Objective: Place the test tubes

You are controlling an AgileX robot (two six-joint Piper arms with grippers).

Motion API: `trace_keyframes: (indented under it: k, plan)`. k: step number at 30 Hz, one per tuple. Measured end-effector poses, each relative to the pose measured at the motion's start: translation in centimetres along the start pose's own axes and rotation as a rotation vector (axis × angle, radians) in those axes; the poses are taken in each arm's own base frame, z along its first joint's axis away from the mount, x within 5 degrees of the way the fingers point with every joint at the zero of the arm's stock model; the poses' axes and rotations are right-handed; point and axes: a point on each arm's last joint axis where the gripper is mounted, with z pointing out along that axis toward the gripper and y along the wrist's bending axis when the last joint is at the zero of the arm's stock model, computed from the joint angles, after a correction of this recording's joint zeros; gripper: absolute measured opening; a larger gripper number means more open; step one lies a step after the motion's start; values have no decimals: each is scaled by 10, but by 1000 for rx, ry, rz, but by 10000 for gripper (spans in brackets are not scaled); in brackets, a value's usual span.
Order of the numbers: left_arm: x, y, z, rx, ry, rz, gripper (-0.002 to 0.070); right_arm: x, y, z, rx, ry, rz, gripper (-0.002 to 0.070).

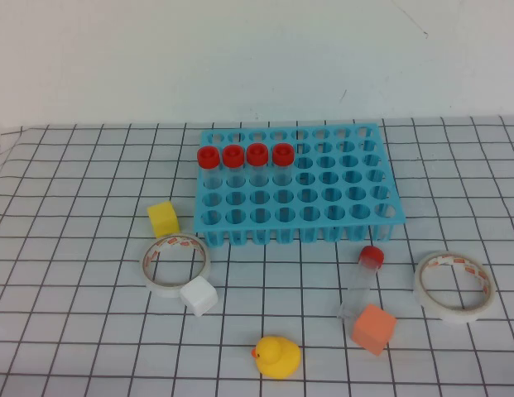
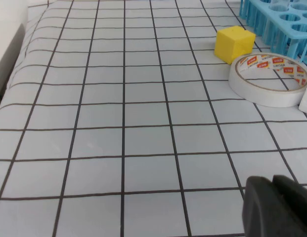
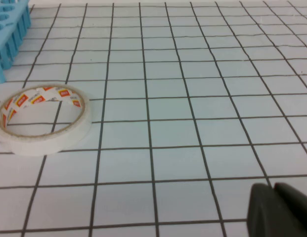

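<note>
**One tube loose on the worktop, four in the rack, both claws clenched**

In the high view we see the blue rack [image 1: 310,234] in the upper middle of the frame, standing on the gridded worktop [image 1: 74,207]. Four red-capped test tubes [image 1: 257,154] stand upright side by side in its upper left part, in the second row from the far edge. A fifth test tube [image 1: 362,281] lies on the worktop at lower right of centre, just below the rack's lower right corner. Its red cap points toward the rack, and its other end touches an orange block [image 1: 373,328].

Left of centre we find a yellow cube [image 1: 163,217]. Below it lies a tape roll [image 1: 149,269] with a white cube [image 1: 198,295] against its lower right edge. A rubber duck [image 1: 278,356] sits at the bottom centre, and a second tape roll [image 1: 428,294] lies flat at the far right.

In its own wrist view, the left claw [image 2: 273,185] sits low over bare worktop, its fingers pressed together on nothing, with the yellow cube and the first tape roll ahead of it. The right claw [image 3: 274,190] is likewise clenched and empty over bare worktop, with the second tape roll ahead of it.
</note>
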Motion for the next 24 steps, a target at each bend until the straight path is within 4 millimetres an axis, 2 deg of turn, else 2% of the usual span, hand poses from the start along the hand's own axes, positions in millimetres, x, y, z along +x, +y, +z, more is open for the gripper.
trace_keyframes:
  k: [19, 24]
  plan:
    - [0, 0, 0, 0, 0, 0, -1, 0, 0, 0, 0, 0, 0, -1]
    - [0, 1, 0, -7, 0, 57, -1, 0, 0, 0, 0, 0, 0, -1]
